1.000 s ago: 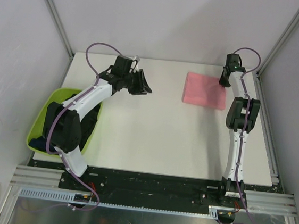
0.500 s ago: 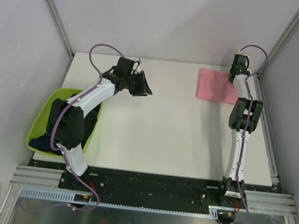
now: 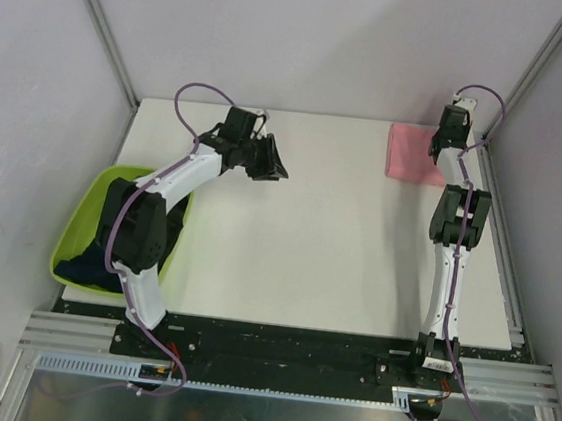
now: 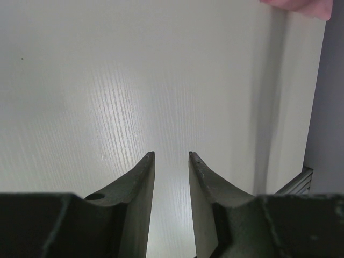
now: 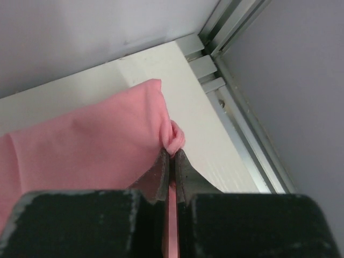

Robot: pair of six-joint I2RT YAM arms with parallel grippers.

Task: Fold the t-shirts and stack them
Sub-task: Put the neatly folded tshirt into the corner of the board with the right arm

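The right claw [image 5: 171, 156] is closed tight on a small bunched fold at the edge of the pink t-shirt [image 5: 91, 145]. The jaws meet around the cloth, and the pinched fold shows at their tips. From the wrist view the shirt spreads left of the grip, lying flat on the desk [image 5: 193, 107]. Its near part is cut off by the claw's own black body. From above, the shirt [image 3: 408, 153] lies at the far right corner of the desk [image 3: 309, 234], and the right wrist covers its right edge. A metal rail [image 5: 236, 113] runs just beyond it.

The left claw [image 4: 171, 157] hangs over bare desk at the far left, jaws parted with nothing between them. Only a sliver of pink [image 4: 301, 5] shows at the top edge of its view. From above, this claw [image 3: 266, 159] is well apart from the shirt.

At the near left, the green tub [image 3: 77, 217] holds the dark t-shirts [image 3: 79, 268]. The left arm hides most of them, and their number cannot be told.
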